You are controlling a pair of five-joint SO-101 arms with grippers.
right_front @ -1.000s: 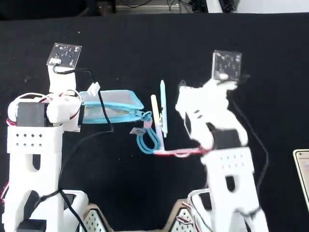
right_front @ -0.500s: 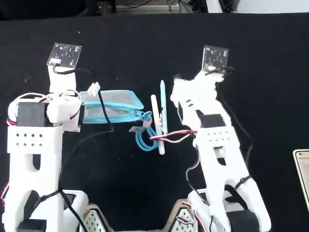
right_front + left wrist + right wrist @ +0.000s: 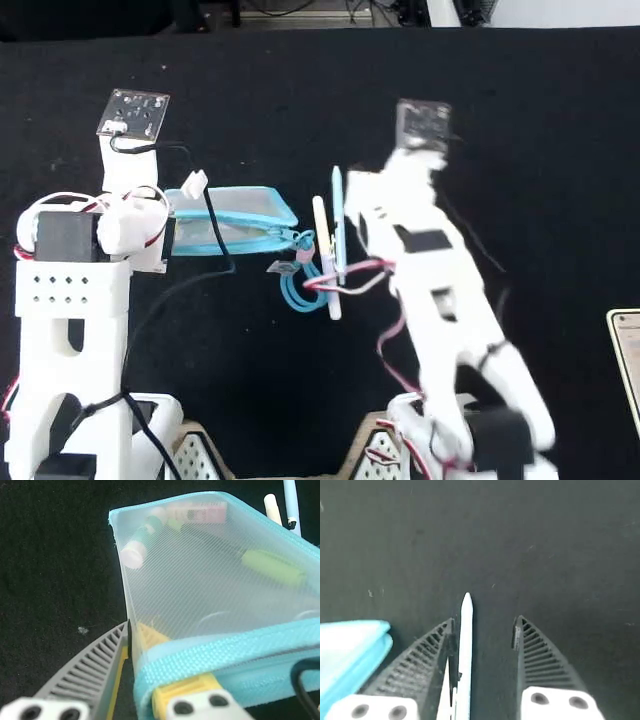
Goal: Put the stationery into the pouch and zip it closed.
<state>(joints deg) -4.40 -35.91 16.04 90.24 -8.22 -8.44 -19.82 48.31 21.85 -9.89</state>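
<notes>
From above, my own right arm covers my right fingers and blurs at the elbow, so I cannot tell there how near they are to the black table (image 3: 560,120). My left arm hides the 9 o'clock end of the pouch (image 3: 235,222). At the table's 3 o'clock edge a pale card (image 3: 626,350) is cut off.

The pouch lies at 10 o'clock from the table's middle. Its blue loop (image 3: 300,290) trails toward 5 o'clock. Through the mesh I make out a green piece (image 3: 272,566), a white-capped stick (image 3: 134,555) and what looks like a pink eraser (image 3: 197,514). The far ends of these are lost past the pouch rim.

My left gripper (image 3: 145,650) is clenched on the pouch's corner, beside the zip band. My right gripper (image 3: 484,625) is part open. The light blue pen (image 3: 465,645) runs between its fingers, close against one of them and apart from the other. I grasp nothing there. A corner of the pouch shows just beside that finger.

The pale yellow pen (image 3: 322,250) and the light blue pen lie side by side at 3 o'clock from the pouch, pointing to 12.

Against a second ago, my right arm has swung toward 9 o'clock and now stands just to the 3 o'clock side of the pens. My left arm, the pouch and both pens have not shifted.
</notes>
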